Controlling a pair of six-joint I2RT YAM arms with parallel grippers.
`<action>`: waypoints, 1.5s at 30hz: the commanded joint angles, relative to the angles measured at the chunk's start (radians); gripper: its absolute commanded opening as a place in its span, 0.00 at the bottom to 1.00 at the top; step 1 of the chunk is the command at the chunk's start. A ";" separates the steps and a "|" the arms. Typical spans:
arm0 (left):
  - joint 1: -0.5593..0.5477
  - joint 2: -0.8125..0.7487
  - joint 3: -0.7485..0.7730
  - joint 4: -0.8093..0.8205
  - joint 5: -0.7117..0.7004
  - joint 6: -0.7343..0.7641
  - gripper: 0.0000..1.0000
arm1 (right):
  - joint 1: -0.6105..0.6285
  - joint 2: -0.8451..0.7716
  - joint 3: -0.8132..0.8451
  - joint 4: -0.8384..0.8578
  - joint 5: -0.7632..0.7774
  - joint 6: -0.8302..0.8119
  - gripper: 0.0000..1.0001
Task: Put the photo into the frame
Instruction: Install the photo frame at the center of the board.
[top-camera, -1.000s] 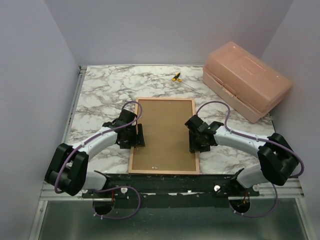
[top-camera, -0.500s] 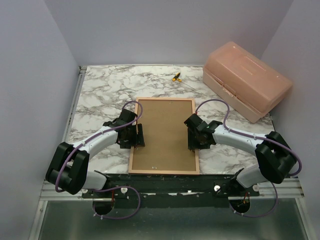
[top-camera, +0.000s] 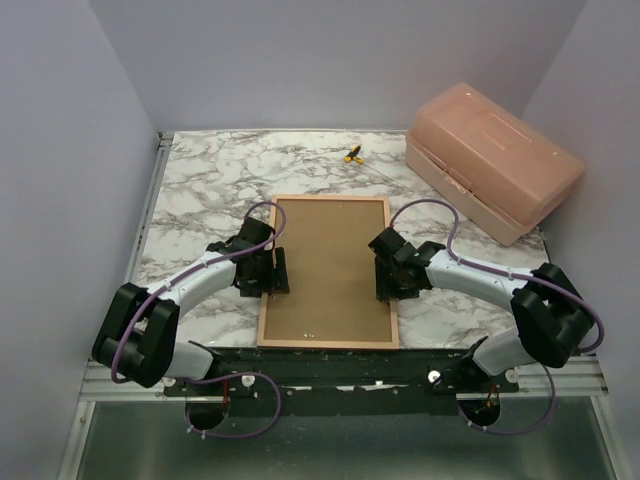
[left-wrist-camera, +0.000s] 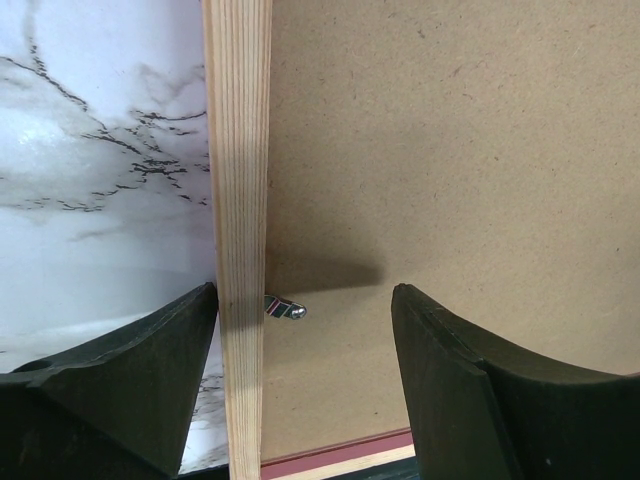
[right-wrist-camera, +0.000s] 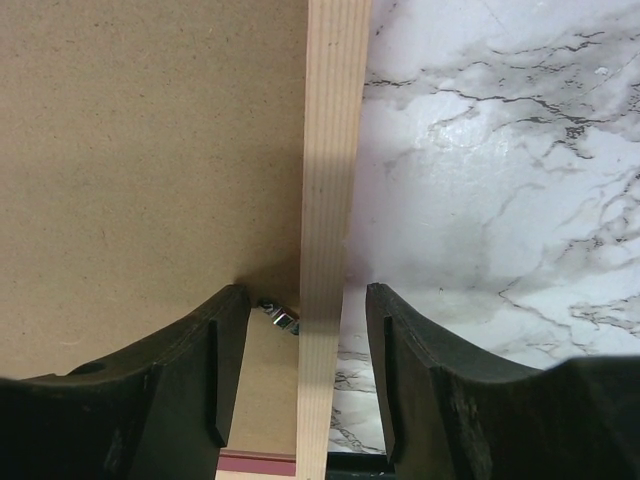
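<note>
I see frame (left-wrist-camera: 237, 200) back up: pale wood edge, brown board (left-wrist-camera: 450, 150) inside. Left gripper (left-wrist-camera: 305, 300) and right gripper (right-wrist-camera: 307, 295) open, each around a side edge, not squeezing.

both arms bent low, elbows out wide, left gripper (top-camera: 270, 275) and right gripper (top-camera: 389, 282) aimed straight down, jaws on both spread apart

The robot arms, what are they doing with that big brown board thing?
They are working on a picture frame lying face down on the marble table, with its brown backing board set inside it. The left hand and the right hand each sit open over one long wooden side, a finger on either side of it, near a small metal clip. No photo can be seen right now.
</note>
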 joint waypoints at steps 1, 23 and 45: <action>-0.007 0.050 -0.018 0.060 0.012 0.017 0.72 | 0.002 -0.018 -0.034 -0.001 -0.056 -0.026 0.57; -0.014 0.056 -0.017 0.056 0.008 0.022 0.71 | 0.001 -0.020 -0.075 0.026 0.093 0.001 0.22; -0.120 0.033 -0.037 0.100 0.066 -0.035 0.70 | 0.002 -0.233 -0.100 -0.008 0.051 0.059 0.48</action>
